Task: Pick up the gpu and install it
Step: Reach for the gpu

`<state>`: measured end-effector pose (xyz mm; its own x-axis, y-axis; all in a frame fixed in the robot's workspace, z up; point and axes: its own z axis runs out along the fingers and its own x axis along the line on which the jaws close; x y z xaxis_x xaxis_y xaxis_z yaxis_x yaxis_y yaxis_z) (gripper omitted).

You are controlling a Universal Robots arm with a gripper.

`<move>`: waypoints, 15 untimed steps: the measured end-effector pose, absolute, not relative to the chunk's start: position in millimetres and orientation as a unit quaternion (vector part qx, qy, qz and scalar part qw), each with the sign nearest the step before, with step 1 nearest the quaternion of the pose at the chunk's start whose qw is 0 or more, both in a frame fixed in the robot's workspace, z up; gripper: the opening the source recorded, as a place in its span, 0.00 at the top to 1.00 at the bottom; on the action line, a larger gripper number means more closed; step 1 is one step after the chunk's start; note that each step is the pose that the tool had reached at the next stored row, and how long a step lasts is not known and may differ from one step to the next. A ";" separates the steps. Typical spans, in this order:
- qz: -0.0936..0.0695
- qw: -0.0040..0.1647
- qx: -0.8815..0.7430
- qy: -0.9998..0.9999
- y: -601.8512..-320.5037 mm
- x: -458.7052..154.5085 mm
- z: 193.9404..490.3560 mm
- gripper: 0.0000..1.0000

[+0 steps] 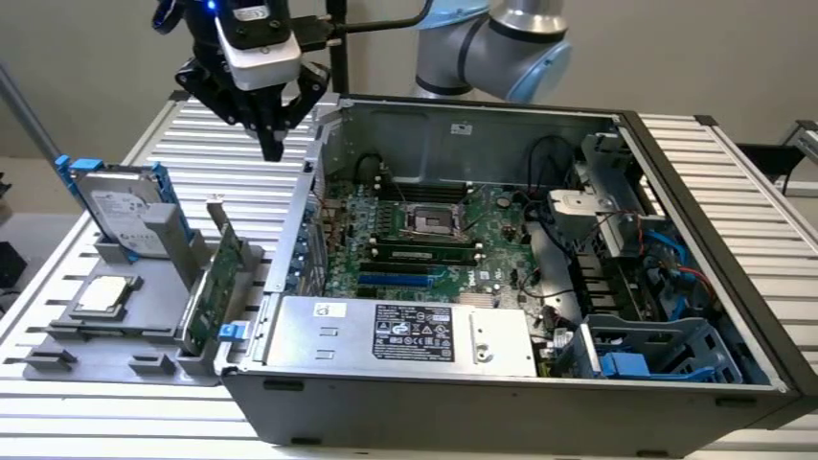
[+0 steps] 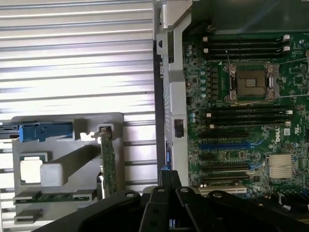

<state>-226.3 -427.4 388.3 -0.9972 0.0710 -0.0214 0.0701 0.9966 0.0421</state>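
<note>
Holding four parts, the grey tray (image 1: 77, 345) sits at the lower left of the exterior view. A silver hard drive (image 1: 122, 216) in a blue frame stands at its far end and a square CPU chip (image 1: 105, 295) lies flat near the middle. The gpu (image 1: 215, 287) stands on its long edge in a slot along the side nearest the case, green board showing.

Just beside the tray, the open computer case (image 1: 715, 192) takes up the centre and right of the frame. It contains a green motherboard (image 1: 435, 240) with a bare processor socket (image 1: 428, 222), a silver power supply (image 1: 397, 335) at the near side, and blue drive cages at the lower right.

Both rest on a table (image 1: 754, 172) of pale metal slats, with a plain beige wall (image 1: 102, 48) behind.

The gripper (image 1: 271, 149) hangs at the upper left, pointing down, its fingers drawn together on nothing. The gpu is well apart from it, lower in the frame and slightly left of the fingertips, untouched in its slot.
</note>
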 end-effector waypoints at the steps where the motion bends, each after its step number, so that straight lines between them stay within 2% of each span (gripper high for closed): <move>1: 0.020 0.011 0.035 0.999 -427.6 -230.8 387.7 0.89; 15: 0.016 0.012 0.035 0.999 -430.0 -294.5 375.9 0.89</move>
<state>-294.5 -430.0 375.9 -0.9972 0.0708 -0.0222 0.0701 0.9970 0.0319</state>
